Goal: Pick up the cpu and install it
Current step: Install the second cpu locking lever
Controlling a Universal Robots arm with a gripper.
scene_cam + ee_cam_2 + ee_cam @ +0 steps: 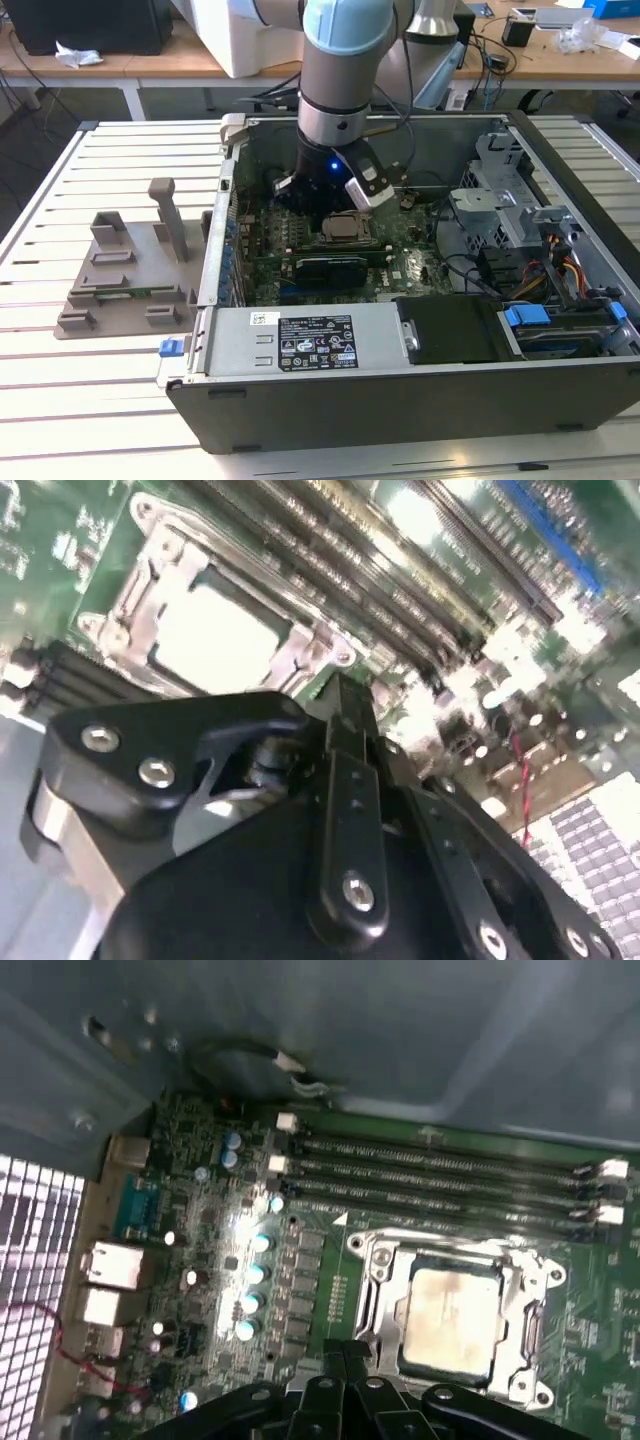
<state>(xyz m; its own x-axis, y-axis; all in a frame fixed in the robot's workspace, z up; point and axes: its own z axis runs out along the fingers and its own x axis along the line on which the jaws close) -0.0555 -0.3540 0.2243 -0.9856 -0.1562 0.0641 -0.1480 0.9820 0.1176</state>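
The cpu (343,228) lies flat in the metal-framed socket of the green motherboard (400,270), inside the open computer case; its silvery top also shows in both wrist views (215,635) (450,1320). My gripper (312,203) hangs low over the board, just beside the socket on the exterior view's left. In both wrist views the black fingers (340,695) (345,1352) stand together with nothing between them, their tips at the socket's edge and apart from the cpu.
Rows of memory slots (450,1175) run beside the socket. A long black expansion card (330,268) lies just in front of it, and the power supply (310,340) fills the case's front. A grey plastic holder (130,270) sits on the slatted table outside the case.
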